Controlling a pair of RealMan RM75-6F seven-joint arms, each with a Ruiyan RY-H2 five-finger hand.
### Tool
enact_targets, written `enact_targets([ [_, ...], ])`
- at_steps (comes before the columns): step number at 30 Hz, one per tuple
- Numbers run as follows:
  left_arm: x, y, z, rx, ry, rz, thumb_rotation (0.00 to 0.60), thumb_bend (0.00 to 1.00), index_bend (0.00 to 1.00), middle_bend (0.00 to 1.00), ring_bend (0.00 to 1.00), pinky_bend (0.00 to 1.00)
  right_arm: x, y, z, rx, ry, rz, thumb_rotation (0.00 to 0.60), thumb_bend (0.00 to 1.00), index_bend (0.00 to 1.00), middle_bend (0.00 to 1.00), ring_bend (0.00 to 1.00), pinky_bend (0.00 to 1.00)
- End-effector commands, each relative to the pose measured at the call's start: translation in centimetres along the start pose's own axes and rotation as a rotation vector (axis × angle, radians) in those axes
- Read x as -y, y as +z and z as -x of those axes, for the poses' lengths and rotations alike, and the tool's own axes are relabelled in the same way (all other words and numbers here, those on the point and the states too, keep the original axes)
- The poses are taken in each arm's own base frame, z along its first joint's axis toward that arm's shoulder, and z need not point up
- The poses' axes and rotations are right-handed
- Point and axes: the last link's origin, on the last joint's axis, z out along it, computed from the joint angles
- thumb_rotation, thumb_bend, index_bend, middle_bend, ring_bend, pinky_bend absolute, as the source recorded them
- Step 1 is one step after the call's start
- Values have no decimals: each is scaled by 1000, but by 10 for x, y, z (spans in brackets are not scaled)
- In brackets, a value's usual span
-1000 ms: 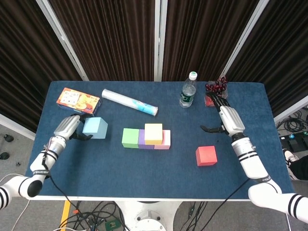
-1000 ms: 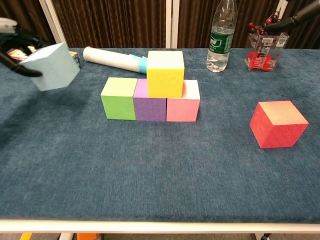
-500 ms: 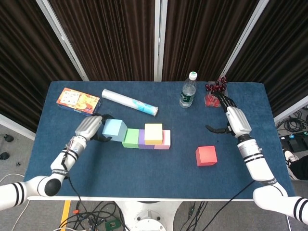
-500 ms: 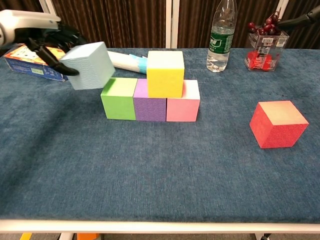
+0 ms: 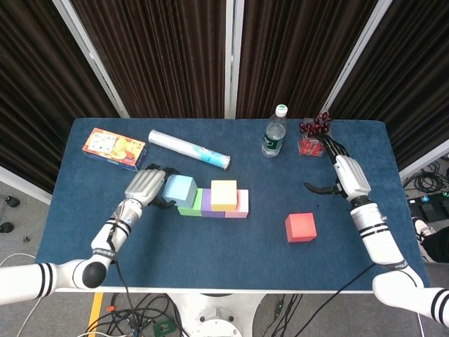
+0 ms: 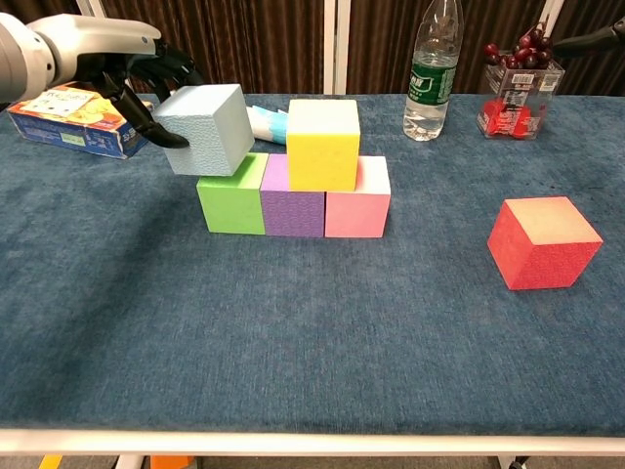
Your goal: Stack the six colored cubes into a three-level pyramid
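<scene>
My left hand (image 5: 145,187) (image 6: 137,68) grips a light blue cube (image 5: 179,189) (image 6: 206,129) in the air, tilted, just above the left part of the green cube (image 5: 189,208) (image 6: 230,200). Green, purple (image 6: 293,205) and pink (image 6: 357,205) cubes stand in a row, and a yellow cube (image 5: 224,194) (image 6: 322,143) sits on top over the purple and pink ones. A red cube (image 5: 300,227) (image 6: 543,241) lies alone to the right. My right hand (image 5: 344,173) hovers open near the back right, well away from the cubes.
A water bottle (image 5: 274,133) (image 6: 433,68) and a clear box of red berries (image 5: 311,137) (image 6: 516,93) stand at the back right. A rolled white tube (image 5: 188,149) and a colourful carton (image 5: 114,148) (image 6: 68,117) lie at the back left.
My left hand has carried the light blue cube rightward and higher, from the table's left to above the green cube. My right hand has drifted slightly right.
</scene>
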Motion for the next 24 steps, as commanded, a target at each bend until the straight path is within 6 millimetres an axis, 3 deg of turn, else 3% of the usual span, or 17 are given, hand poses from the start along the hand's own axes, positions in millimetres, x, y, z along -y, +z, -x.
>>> enact_targets([
  [1,-1,1,2,-3,17,-8,600,314,331,468,336,140,-1,-1,0,0,1,0,600,87,0,7,0,0],
  [24,-5,3,7,-3,30,-15,600,314,291,411,334,139,-4,-1,0,1,13,2,600,87,0,8,0,0],
])
